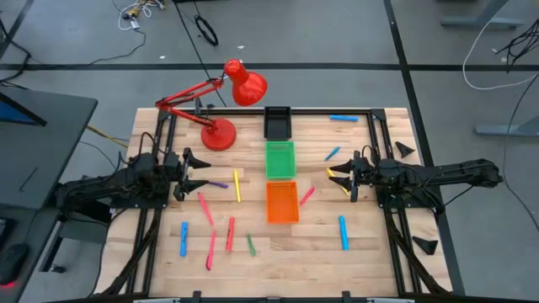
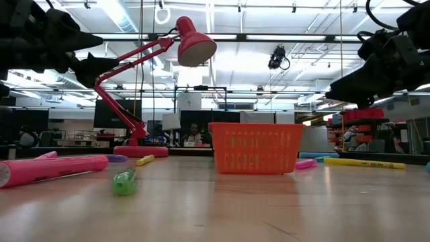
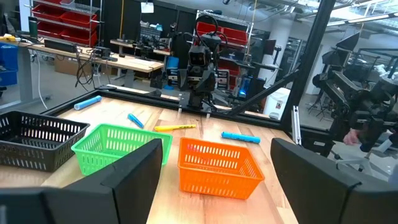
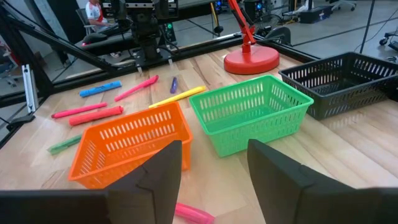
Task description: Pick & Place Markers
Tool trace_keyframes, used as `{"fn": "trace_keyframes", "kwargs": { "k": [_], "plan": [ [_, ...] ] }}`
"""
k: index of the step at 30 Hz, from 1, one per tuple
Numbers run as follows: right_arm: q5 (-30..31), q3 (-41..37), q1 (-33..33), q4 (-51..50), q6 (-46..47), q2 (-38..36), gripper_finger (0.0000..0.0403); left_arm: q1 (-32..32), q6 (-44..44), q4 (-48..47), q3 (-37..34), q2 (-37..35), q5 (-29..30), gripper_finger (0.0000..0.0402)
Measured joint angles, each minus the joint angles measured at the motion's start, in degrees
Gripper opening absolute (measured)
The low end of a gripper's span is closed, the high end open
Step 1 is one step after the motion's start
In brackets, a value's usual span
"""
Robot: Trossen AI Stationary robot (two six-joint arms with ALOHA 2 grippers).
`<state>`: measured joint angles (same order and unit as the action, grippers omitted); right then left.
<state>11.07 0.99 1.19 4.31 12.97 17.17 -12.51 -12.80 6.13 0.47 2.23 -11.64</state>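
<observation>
Markers lie flat on the wooden table. On the left are a purple one, a yellow one, three pink ones, a blue one and a green one. On the right are a pink one, three blue ones and a yellow one. My left gripper is open and hovers above the table, left of the purple marker. My right gripper is open and hovers by the right yellow marker. Neither holds anything.
Black, green and orange baskets stand in a row down the table's middle. A red desk lamp stands at the far left. A black frame borders the table. Bare wood lies at the near edge.
</observation>
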Motion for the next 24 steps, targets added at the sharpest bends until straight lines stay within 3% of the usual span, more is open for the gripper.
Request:
{"fn": "trace_keyframes", "kwargs": {
  "k": [24],
  "plan": [
    [2.35, 0.02, 0.02, 1.05, -0.01, 0.0, 0.0185, 0.01, 0.0, 0.0, 0.0, 0.01, 0.01, 0.0307]
  ]
}}
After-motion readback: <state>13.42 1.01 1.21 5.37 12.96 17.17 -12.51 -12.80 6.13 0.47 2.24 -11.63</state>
